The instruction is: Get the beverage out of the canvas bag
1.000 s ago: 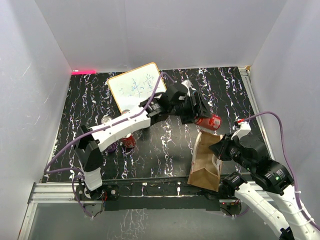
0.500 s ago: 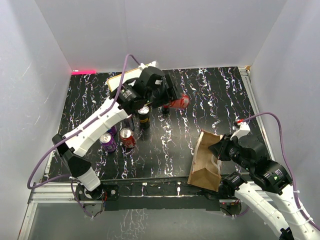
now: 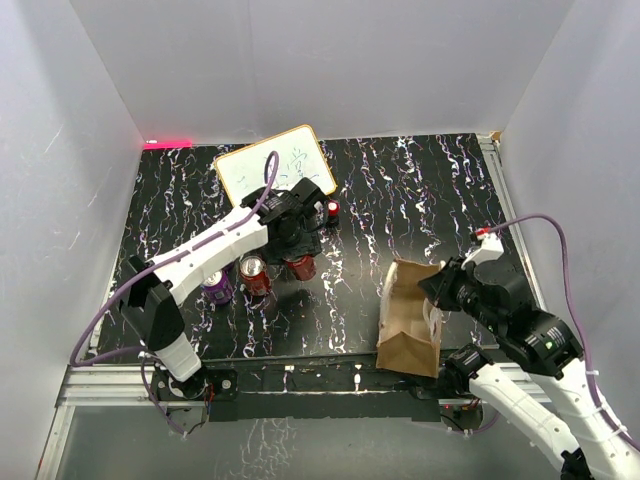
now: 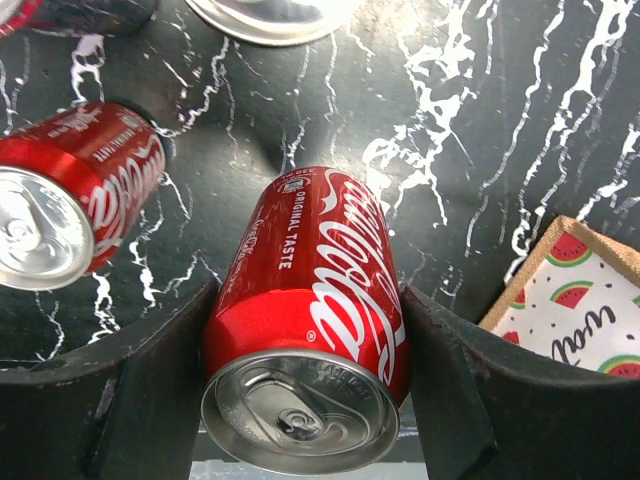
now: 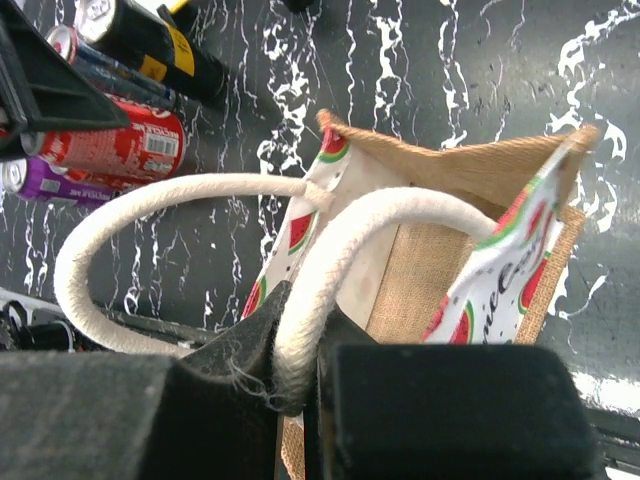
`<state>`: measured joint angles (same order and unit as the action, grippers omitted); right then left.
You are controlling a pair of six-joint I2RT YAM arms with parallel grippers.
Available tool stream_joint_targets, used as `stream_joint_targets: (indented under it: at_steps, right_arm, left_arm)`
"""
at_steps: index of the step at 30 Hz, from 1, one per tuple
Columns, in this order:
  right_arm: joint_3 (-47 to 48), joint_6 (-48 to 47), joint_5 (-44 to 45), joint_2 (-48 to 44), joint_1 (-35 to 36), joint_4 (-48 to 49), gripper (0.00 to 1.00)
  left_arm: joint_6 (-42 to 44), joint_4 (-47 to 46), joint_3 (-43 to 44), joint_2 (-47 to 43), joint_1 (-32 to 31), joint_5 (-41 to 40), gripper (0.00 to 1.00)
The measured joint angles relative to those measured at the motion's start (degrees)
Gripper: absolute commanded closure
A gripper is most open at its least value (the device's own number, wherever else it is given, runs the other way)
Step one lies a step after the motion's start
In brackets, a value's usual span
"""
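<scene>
Left gripper (image 4: 305, 372) grasps a Coke can (image 4: 320, 260) between its fingers, well left of the bag (image 3: 408, 335) and just beside a second red can (image 4: 72, 212) in a cluster of cans (image 3: 218, 287). At the bag, the right gripper (image 5: 300, 372) is clenched on one cord handle (image 5: 345, 235).

The Coke can is out of the bag, so the main step looks done. What is left, I judge, is to set it down and let go; whether its base already touches the table I cannot tell.

A second ago the Coke can was just above the bag's mouth. Half a second ago it hung sideways, farther left. Now it stands upright, low among the cans. The bag and right gripper have scarcely shifted.
</scene>
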<state>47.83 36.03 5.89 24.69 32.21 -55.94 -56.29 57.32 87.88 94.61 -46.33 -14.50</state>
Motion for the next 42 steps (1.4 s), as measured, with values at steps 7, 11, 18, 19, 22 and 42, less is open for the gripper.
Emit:
stream_joint_targets:
  at_steps: [7,11,18,19,22,42]
  right_arm:
    - [5.3,-0.9,1.3,12.0,0.0,7.4,0.92]
    - [10.5,-3.0,1.5,20.0,0.0,11.7,0.92]
    - [16.6,-5.2,4.7,24.9,0.0,17.4,0.92]
    - [16.5,-4.9,5.4,24.7,0.0,17.5,0.92]
    - [15.0,-2.7,9.2,23.9,0.0,16.9,0.92]
    - [6.7,8.7,23.8,19.1,0.0,1.5,0.48]
  left_arm:
    - [2.2,1.3,0.0,3.1,0.7,-3.8,1.0]
    - [2.8,0.9,-0.5,5.0,0.9,-4.7,1.0]
    - [3.3,-0.6,-3.5,5.5,1.1,-5.1,1.0]
    - [3.3,-0.8,-3.8,5.5,1.1,-5.2,0.99]
    - [3.3,-1.6,-5.2,5.6,1.2,-5.4,0.96]
    - [5.2,-7.6,-8.4,8.0,1.3,-5.4,0.14]
